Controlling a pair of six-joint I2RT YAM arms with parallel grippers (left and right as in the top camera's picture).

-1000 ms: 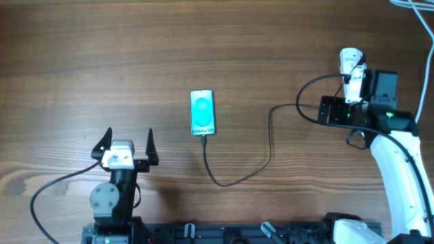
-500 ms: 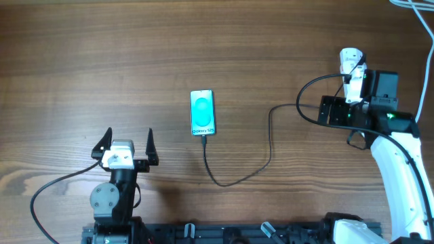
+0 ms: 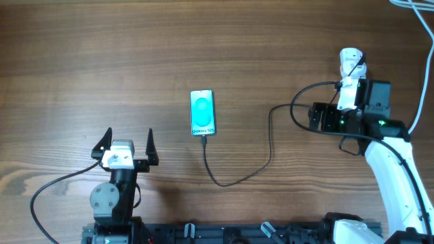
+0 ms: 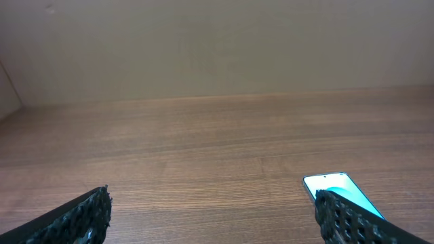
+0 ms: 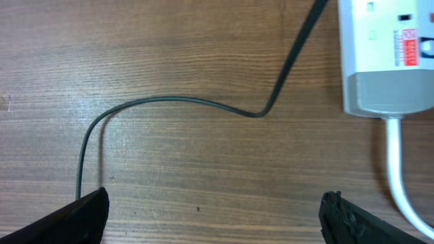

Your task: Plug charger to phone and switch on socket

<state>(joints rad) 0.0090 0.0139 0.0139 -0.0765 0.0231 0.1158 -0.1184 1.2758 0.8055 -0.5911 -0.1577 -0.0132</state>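
The phone (image 3: 203, 113) lies flat mid-table, its cyan screen lit; its corner also shows in the left wrist view (image 4: 332, 186). The charger (image 3: 270, 142), a thin black cable, meets the phone's near edge, loops right and runs up toward the socket (image 3: 349, 62). That white strip is partly hidden under my right arm. My right gripper (image 3: 324, 116) hovers just below the socket, open and empty, over bare wood (image 5: 213, 217). The socket's end (image 5: 386, 54) and the charger (image 5: 176, 100) show ahead of it. My left gripper (image 3: 127, 144) stands open and empty, left of and nearer than the phone (image 4: 213, 217).
A thicker white cable (image 5: 397, 169) leaves the socket's end, and another white lead (image 3: 415, 12) crosses the far right corner. A black cable (image 3: 51, 190) curls beside the left arm's base.
My right arm has shifted a little left and toward the near edge, away from the socket; the arm's own cable loop beside it shifted left. The left arm and the phone have not moved.
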